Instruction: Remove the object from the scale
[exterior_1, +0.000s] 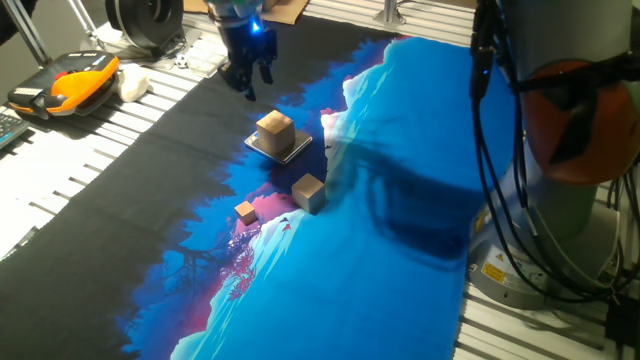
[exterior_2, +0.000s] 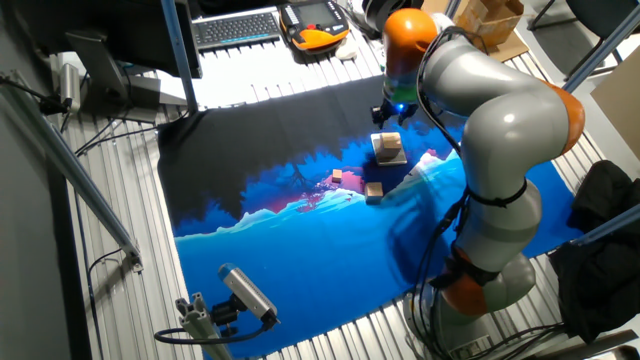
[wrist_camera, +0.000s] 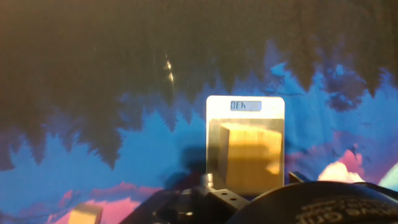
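The bench (exterior_1: 60, 215) is seen covered by a black, blue and pink printed cloth (exterior_1: 390, 170), spread under and in front of the claw. The claw (exterior_1: 249, 78) is held in the air above the cloth, nothing gripped; its 2 fingers are seen slightly parted, though how far cannot be told. Just ahead of it and lower, the scale (exterior_1: 281, 146) lies flat on the cloth, its display strip (wrist_camera: 246, 106) at the end away from the claw in the hand view. The wooden cube (exterior_1: 275, 130) stands upright on the scale's plate, apart from the claw. Beyond the scale, farther from the claw, a second wooden cube (exterior_1: 309, 192) rests on the cloth. The small orange-tan cube (exterior_1: 246, 211) lies near it, farthest from the claw.
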